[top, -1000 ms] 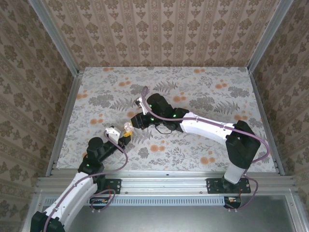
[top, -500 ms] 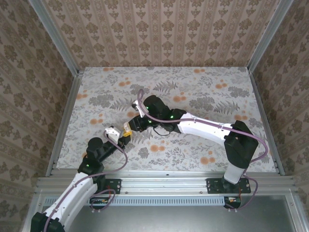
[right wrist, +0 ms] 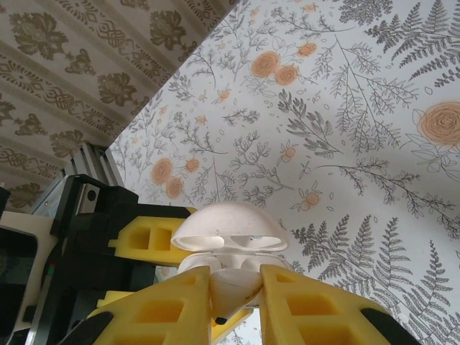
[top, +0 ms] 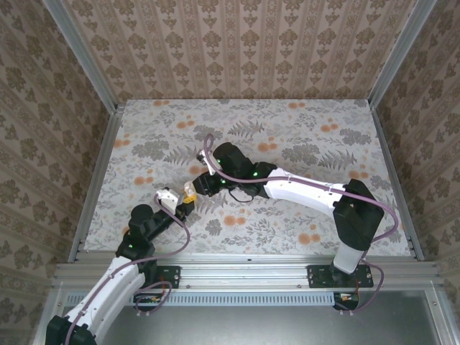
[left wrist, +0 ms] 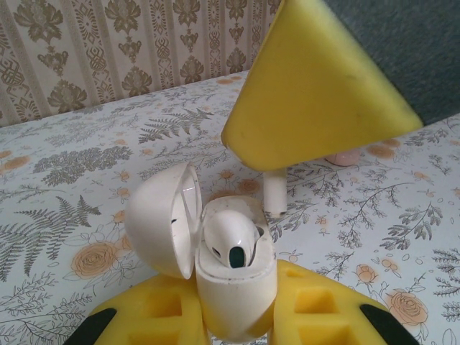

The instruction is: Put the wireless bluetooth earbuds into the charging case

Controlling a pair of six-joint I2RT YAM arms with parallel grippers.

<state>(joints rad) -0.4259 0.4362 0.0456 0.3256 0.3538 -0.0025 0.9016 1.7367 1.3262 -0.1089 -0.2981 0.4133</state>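
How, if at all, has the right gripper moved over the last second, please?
Yes, slightly: the right gripper has crept left and toward the near edge, away from the orange flower print, toward the charging case.

Left tool [left wrist: 237,320] clamping open white charging case [left wrist: 237,291], 1 earbud [left wrist: 228,237] seated inside

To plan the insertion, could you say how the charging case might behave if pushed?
The charging case looks glossy and rounded, so it could slip in the left tool. Its lid stands open, so a bump would probably swing it.
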